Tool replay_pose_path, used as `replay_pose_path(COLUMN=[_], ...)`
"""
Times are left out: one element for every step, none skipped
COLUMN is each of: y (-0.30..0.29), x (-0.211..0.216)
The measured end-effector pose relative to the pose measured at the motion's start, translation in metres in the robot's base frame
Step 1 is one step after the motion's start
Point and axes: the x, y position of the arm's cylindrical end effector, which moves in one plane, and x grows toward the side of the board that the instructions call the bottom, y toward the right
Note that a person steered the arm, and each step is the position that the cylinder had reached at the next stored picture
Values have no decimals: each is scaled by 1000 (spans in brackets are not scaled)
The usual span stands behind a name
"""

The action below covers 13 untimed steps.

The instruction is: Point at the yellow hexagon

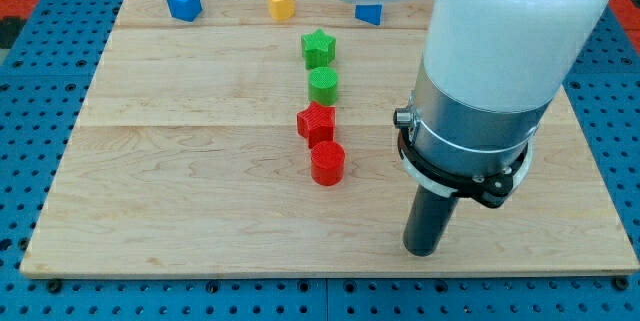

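Note:
A yellow block, its shape hard to make out, sits near the view's top edge of the wooden board. My tip rests on the board at the lower right, far from the yellow block and to the right of a red cylinder. The rod hangs from the large white and grey arm.
A blue block lies at the top left and another blue block at the top, partly behind the arm. A column down the middle holds a green star, a green cylinder and a red star.

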Motion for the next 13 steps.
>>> replay_pose_path(y=[0, 0, -39, -86, -125, -177, -203, -228, -211, -152, -46, 30, 70], x=[0, 0, 3, 1, -10, -22, -36, -51, -58, -46, -46, -46, -80])
